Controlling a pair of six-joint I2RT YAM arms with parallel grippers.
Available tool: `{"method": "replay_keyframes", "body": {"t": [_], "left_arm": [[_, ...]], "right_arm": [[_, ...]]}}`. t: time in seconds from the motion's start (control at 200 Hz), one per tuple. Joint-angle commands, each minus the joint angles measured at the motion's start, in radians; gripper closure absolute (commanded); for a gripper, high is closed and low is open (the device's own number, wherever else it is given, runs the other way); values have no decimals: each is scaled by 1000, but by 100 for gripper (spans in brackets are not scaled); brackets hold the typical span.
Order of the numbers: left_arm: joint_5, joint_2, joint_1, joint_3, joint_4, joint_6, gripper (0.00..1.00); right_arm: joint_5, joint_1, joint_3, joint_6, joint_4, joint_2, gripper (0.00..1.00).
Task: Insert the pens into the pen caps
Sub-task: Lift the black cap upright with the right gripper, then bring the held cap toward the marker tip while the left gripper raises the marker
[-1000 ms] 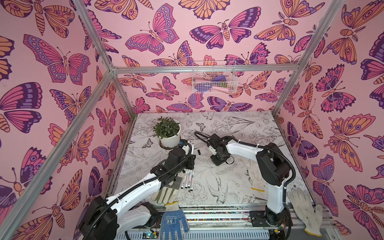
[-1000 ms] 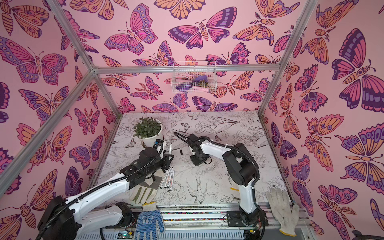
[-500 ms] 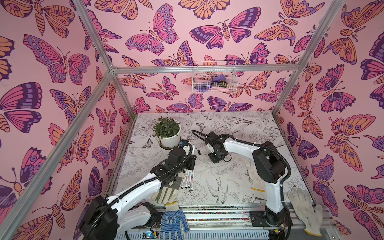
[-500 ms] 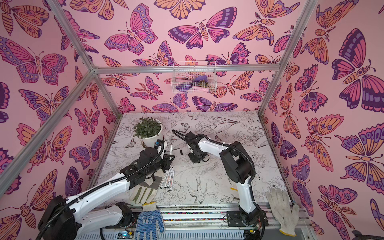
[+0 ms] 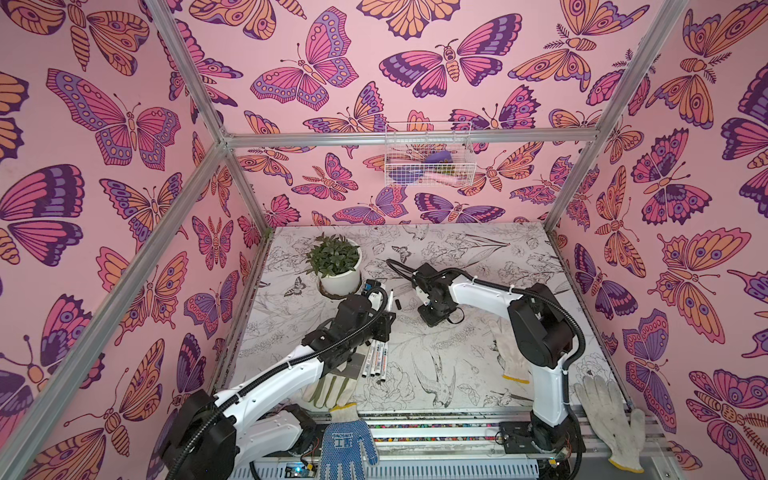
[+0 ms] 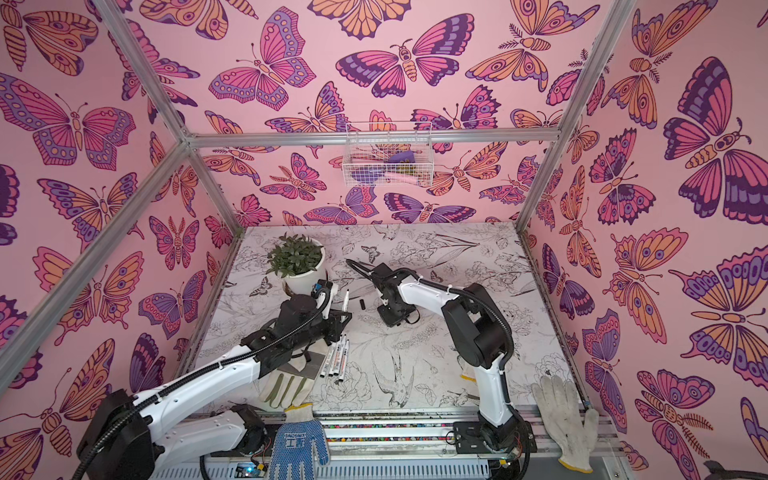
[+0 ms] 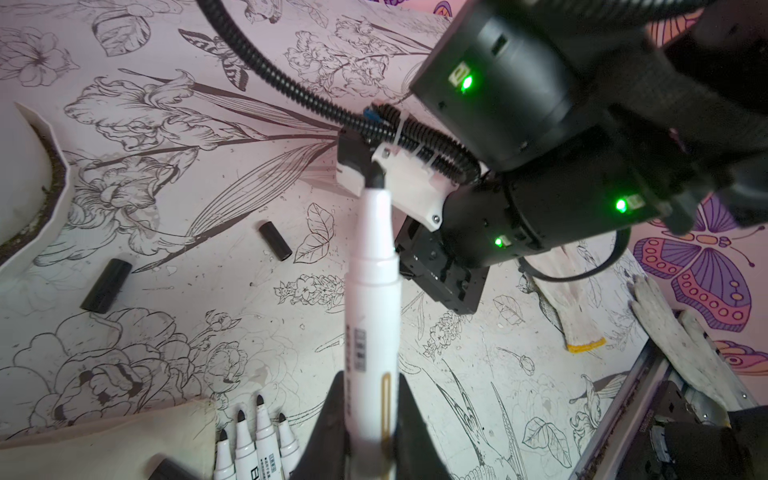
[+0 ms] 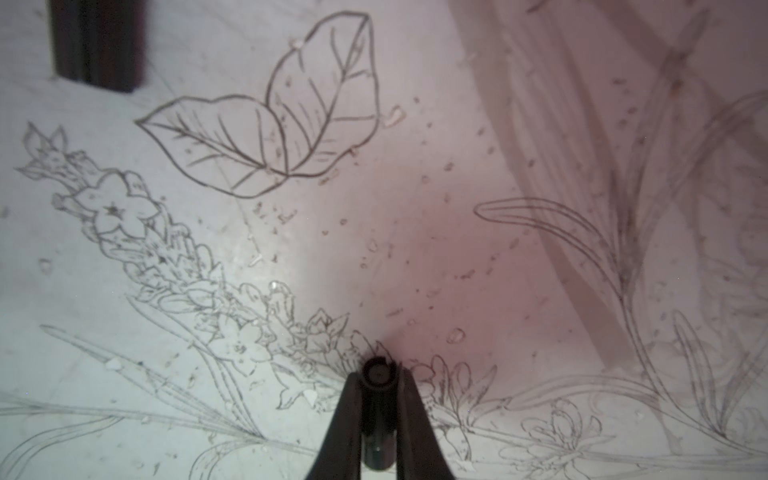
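Left wrist view: left gripper [image 7: 370, 401] clamped tight on the white barrel of the held pen [image 7: 372, 291]; long axis in line with the fingers, dark tip outward, clear of the table [image 7: 208, 332]. In both top views that pen [image 5: 390, 300] runs front to back, tip toward the back wall.

Only the left wrist view separates the two loose caps [image 7: 274, 240], lying flat and well apart; in both top views just the one beside the right gripper [image 5: 430, 318] is plain to me.

Only the right wrist view shows what the right gripper holds: fingers narrow, pinched on the held cap [image 8: 377, 415]; cap axis along the fingers, round end facing out at the table, close above it. In the top views the gripper body hides that cap.

The four pens [image 5: 376, 360] lie side by side on the table just below the left gripper, touching or nearly so; long axes roughly front to back; the left wrist view shows their dark tips all pointing one way.

Against the earlier top views: left arm and its pen shifted slightly to the right; the right arm's elbow has shifted slightly, its gripper staying low over the same patch beside the loose cap.
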Motion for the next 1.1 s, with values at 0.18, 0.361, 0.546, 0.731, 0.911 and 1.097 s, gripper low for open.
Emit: {"method": "replay_keyframes", "body": {"t": [0.18, 0.361, 0.546, 0.731, 0.911, 1.097], "left_arm": [[229, 102, -4, 64, 85, 72, 100], [278, 173, -5, 98, 140, 61, 100], [270, 202, -5, 121, 193, 32, 100], [265, 218, -6, 134, 213, 21, 100], [270, 237, -10, 150, 225, 13, 100], [264, 251, -14, 158, 230, 5, 100]], "right_arm": [[-356, -155, -153, 236, 385, -407, 96], [-525, -157, -269, 438, 721, -488, 96], [-605, -156, -354, 552, 941, -504, 98], [-617, -155, -363, 519, 921, -519, 99], [-627, -156, -365, 516, 912, -514, 99], [-646, -155, -354, 502, 892, -514, 100]]}}
